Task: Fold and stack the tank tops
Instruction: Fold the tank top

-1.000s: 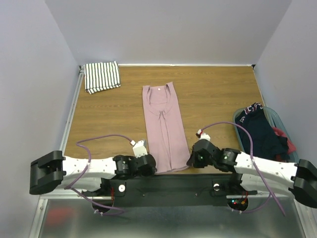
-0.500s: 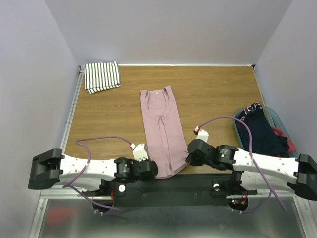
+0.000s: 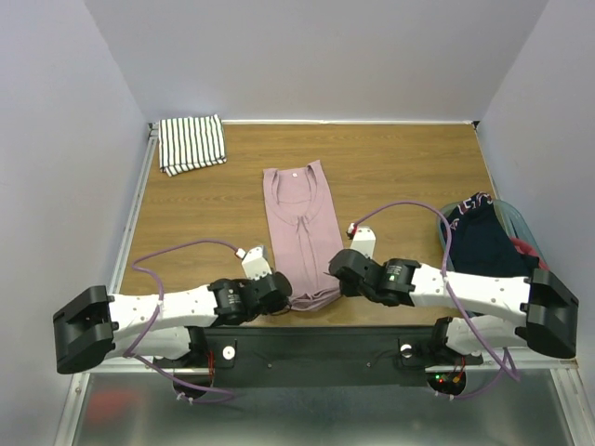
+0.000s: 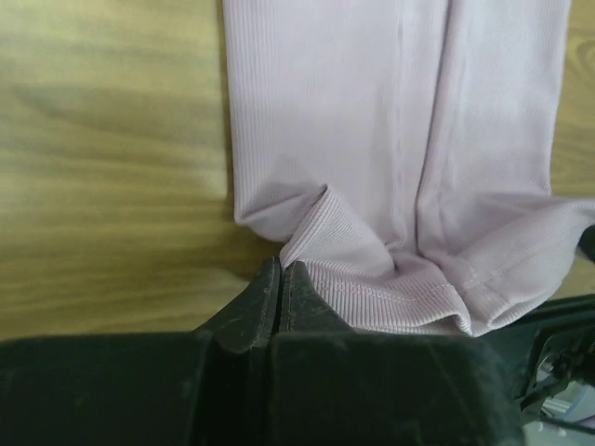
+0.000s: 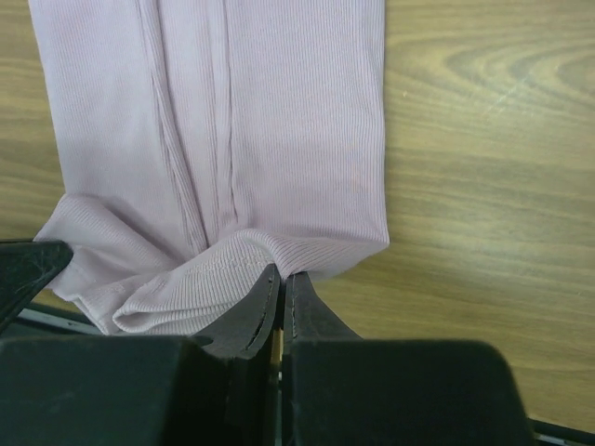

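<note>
Over the table (image 3: 409, 177) as seen from above, we find the pink tank top (image 3: 299, 223) lying at the centre. Its long axis runs from 12 to 6 o'clock, with the neckline at 12 and the hem at 6 by the near edge. The left gripper (image 3: 284, 299) sits at the hem's 7 o'clock corner and the right gripper (image 3: 335, 275) at its 5 o'clock corner. Each arm is nearest its own corner, and the rest of the garment lies toward 12 from both. The striped tank top (image 3: 191, 143) lies folded near the far left corner, around 10 o'clock, well apart.

On the left wrist view, we see the jaws pressed together on the ribbed hem. The cloth puckers at the tips and the body stretches away toward 12 and 1 o'clock.

On the right wrist view, the jaws are likewise pinched narrow on the hem corner. Cloth bunches toward 9 o'clock and the body runs toward 11 and 12.

We judge the next move to be carrying the hem toward 12, along that axis, up to the neckline.
</note>
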Available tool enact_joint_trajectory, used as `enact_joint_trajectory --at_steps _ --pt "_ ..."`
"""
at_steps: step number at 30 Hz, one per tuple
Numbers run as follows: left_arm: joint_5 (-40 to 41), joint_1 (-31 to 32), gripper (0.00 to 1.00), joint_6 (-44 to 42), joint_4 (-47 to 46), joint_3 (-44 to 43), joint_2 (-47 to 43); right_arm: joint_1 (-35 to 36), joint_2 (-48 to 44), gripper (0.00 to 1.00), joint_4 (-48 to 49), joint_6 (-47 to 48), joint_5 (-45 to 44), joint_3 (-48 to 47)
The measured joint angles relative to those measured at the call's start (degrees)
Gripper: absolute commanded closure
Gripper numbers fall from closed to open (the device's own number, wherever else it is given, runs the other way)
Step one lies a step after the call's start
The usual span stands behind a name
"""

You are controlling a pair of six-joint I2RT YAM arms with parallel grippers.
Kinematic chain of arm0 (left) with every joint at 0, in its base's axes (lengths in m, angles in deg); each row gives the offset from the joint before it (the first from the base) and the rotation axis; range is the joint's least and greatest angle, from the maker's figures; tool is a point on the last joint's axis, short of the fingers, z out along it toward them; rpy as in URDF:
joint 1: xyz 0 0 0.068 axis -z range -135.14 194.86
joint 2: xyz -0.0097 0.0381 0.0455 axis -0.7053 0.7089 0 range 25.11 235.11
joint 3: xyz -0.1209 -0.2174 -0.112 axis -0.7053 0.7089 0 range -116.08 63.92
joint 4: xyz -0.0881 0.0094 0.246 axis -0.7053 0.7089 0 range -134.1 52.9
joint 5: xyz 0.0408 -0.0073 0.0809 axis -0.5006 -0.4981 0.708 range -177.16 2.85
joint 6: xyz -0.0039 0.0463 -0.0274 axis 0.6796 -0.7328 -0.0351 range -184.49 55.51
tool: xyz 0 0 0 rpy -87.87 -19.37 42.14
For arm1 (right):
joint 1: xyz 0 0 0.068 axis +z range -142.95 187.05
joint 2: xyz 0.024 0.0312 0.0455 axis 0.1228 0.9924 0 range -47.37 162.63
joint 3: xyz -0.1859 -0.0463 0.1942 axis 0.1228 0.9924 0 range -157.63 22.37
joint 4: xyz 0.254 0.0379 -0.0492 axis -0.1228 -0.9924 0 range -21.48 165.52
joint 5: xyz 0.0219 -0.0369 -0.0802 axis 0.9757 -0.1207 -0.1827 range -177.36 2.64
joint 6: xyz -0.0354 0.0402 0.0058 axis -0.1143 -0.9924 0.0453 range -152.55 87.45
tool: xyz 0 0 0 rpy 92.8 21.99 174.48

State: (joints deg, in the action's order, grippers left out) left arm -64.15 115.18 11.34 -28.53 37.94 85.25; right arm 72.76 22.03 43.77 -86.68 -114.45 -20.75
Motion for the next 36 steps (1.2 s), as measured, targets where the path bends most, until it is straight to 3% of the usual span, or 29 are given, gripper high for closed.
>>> enact_joint_trajectory --at_steps 15,36 --pt "0.98 -10.32 1.0 -12.59 -1.29 -8.33 1.86 -1.57 9.57 1.0 0.52 6.27 -7.67 -10.86" --pt "-3.65 -27.54 1.0 -26.97 -8.02 -17.57 14.14 -15.85 20.39 1.0 10.23 17.35 -5.84 -18.58"
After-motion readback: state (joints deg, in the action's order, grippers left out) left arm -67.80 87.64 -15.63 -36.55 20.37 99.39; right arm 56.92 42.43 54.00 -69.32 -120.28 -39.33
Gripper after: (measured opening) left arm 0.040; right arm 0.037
